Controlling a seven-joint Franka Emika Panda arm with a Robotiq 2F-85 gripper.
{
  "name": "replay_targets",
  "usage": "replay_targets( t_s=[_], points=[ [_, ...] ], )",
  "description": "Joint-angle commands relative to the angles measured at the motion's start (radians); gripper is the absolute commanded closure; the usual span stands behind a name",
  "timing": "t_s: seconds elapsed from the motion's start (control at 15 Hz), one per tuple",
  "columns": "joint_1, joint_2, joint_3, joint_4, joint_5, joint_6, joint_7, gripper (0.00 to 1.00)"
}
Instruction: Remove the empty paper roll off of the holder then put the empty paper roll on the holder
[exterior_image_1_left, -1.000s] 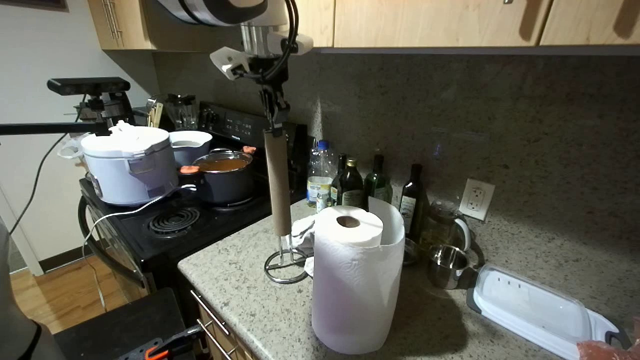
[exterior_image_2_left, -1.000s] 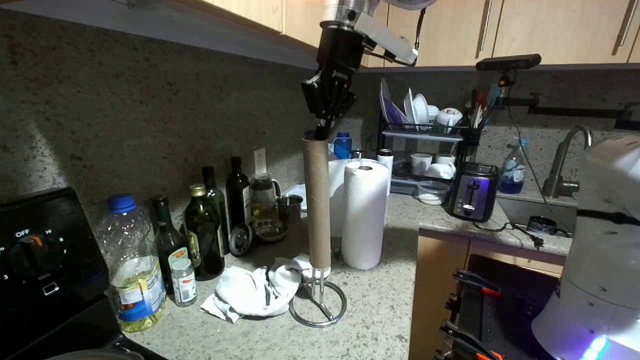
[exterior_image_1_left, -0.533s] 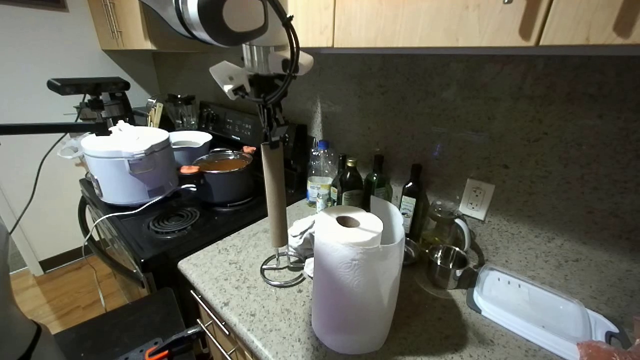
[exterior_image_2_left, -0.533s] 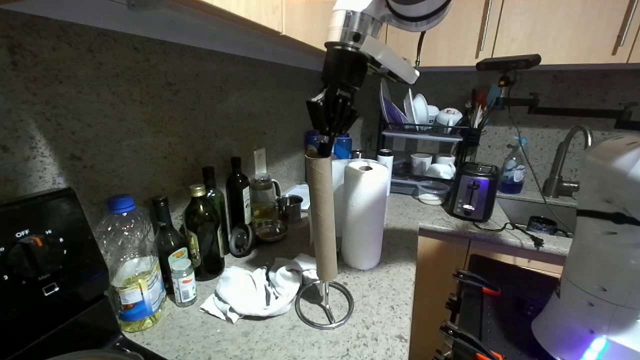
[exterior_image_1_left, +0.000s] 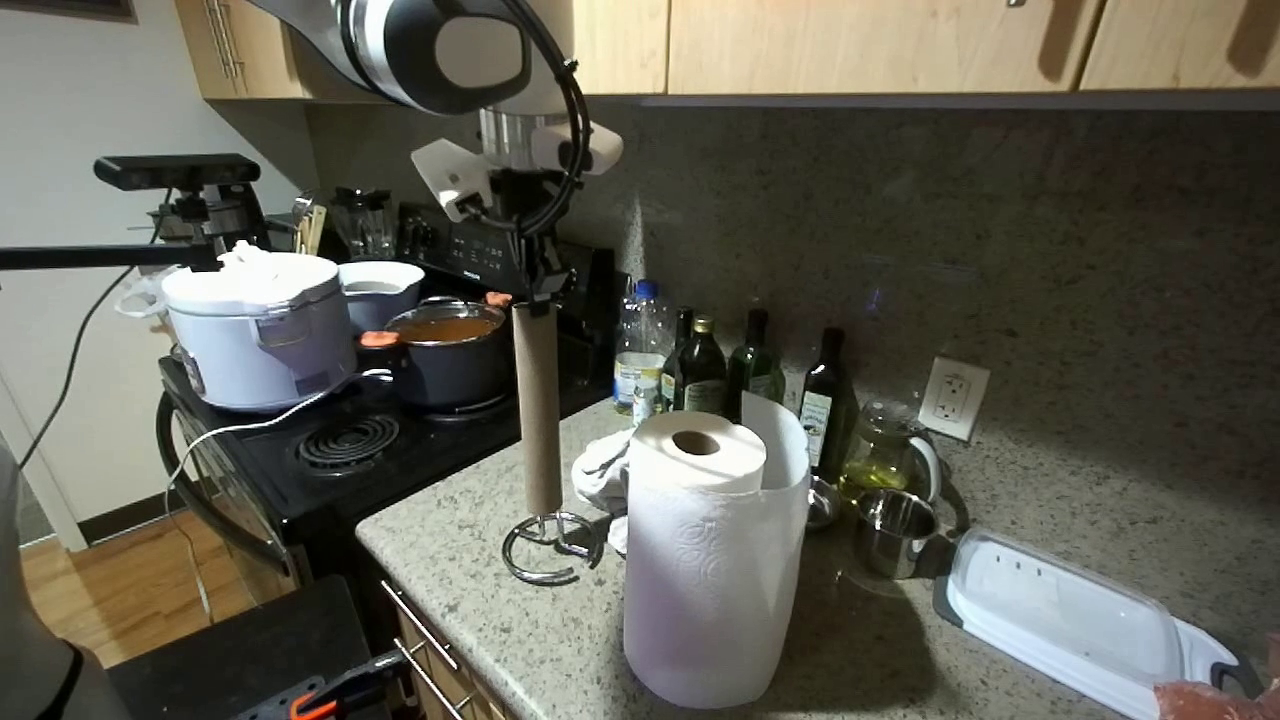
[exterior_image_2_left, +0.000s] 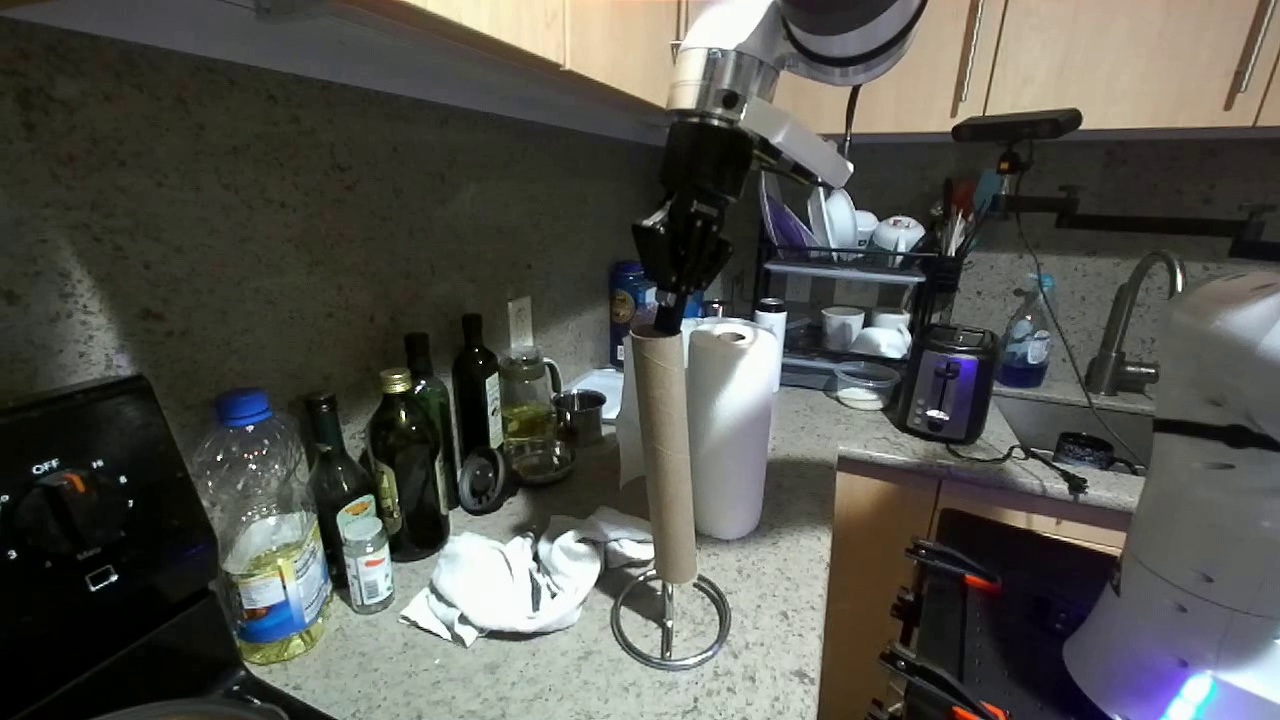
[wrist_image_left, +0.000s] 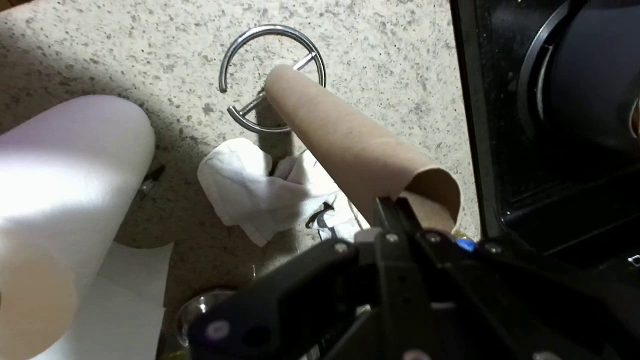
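The empty paper roll (exterior_image_1_left: 538, 410) is a slim brown cardboard tube, nearly upright, with a slight lean in an exterior view (exterior_image_2_left: 667, 455). It sits around the post of the holder (exterior_image_1_left: 541, 578), hiding most of it. A short piece of bare post and the ring base show below it in an exterior view (exterior_image_2_left: 672, 663). My gripper (exterior_image_1_left: 538, 305) is above the tube, shut on its top rim, with a finger reaching into the open end. The wrist view shows the fingertips (wrist_image_left: 395, 205) pinching the rim of the tube (wrist_image_left: 345, 135), and the ring base (wrist_image_left: 274, 29) at its far end.
A fat white paper towel roll (exterior_image_1_left: 715, 590) stands close beside the holder. A crumpled white cloth (exterior_image_2_left: 525, 580) lies against the holder's side. Several bottles (exterior_image_2_left: 405, 460) line the backsplash. The stove (exterior_image_1_left: 350, 445) with pots adjoins the counter.
My gripper has moved down with the tube, so less bare post shows beneath it. The tube and the holder's base have shifted together, a little farther from the cloth.
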Motion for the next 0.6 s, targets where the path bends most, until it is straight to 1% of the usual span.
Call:
replay_targets(
  t_s=[0.0,0.53],
  points=[
    [0.010,-0.054,-0.020,-0.058,0.033,0.029,-0.058,1.00],
    [0.015,-0.136,-0.046,-0.155,0.050,0.085,-0.116,1.00]
  ],
)
